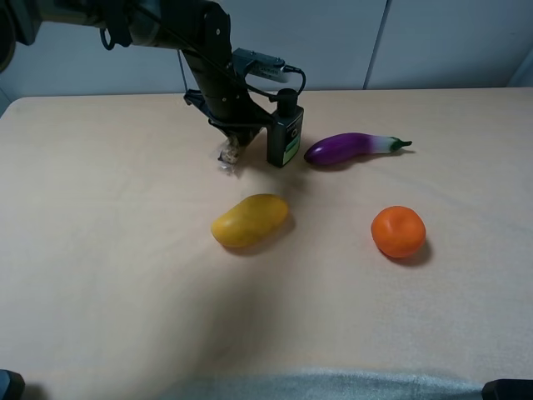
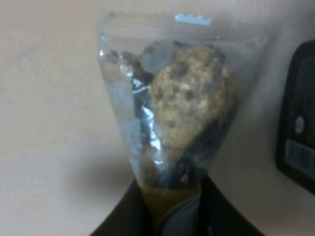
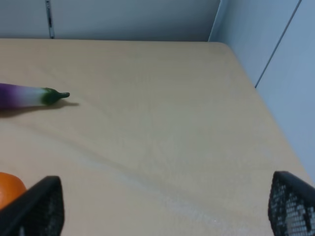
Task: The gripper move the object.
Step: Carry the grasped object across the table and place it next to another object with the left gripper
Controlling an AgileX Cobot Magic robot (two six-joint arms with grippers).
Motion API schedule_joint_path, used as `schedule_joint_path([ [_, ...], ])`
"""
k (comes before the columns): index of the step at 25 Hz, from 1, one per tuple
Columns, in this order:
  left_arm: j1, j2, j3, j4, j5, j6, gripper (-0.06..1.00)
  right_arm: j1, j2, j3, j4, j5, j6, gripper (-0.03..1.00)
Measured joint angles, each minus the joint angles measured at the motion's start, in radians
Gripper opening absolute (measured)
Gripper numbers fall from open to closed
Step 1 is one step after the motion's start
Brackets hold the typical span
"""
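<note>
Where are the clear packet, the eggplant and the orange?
clear packet [image 2: 182,113]: left wrist view, middle of the bag.
eggplant [image 1: 343,148]: exterior high view, purple body.
orange [image 1: 398,231]: exterior high view, centre of the fruit.

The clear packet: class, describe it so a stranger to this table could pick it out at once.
Find the black arm over the far side of the tan table. The left hand there pinches the clear packet, right beside the dark bottle. Unlike the mango, orange and eggplant, it is small, see-through and holds lumpy beige pieces.
</note>
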Motion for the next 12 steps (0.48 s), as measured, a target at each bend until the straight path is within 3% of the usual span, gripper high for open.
schedule_joint_path([
  [12, 0.000, 0.003, -0.001, 0.000, -0.016, 0.002, 0.24, 0.000, 0.000, 0.000, 0.000, 0.000, 0.000, 0.63],
])
